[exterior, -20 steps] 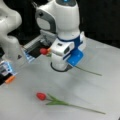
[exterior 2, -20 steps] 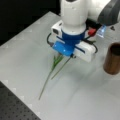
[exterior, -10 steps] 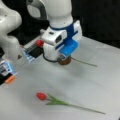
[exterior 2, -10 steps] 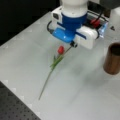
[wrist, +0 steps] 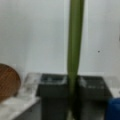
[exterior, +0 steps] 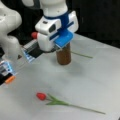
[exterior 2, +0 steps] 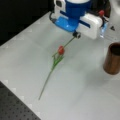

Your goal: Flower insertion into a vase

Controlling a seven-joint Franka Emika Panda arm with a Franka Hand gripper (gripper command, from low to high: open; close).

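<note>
Now fingers (wrist: 72, 93) clamp flower stem (exterior 2: 66, 45) w/ vase (exterior 2: 113, 58) apart, table (exterior 2: 82, 95) bare between.

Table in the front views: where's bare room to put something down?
Bare: in both front views, the wide stretch of table between the lying flower and the vase. Crowded: under the claw, which is shut on a green stem.

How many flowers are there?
2. The lying flower rests on the table at a front view's bottom. The held flower has its stem between the fingers of the gripper, near the vase. No others show.
</note>
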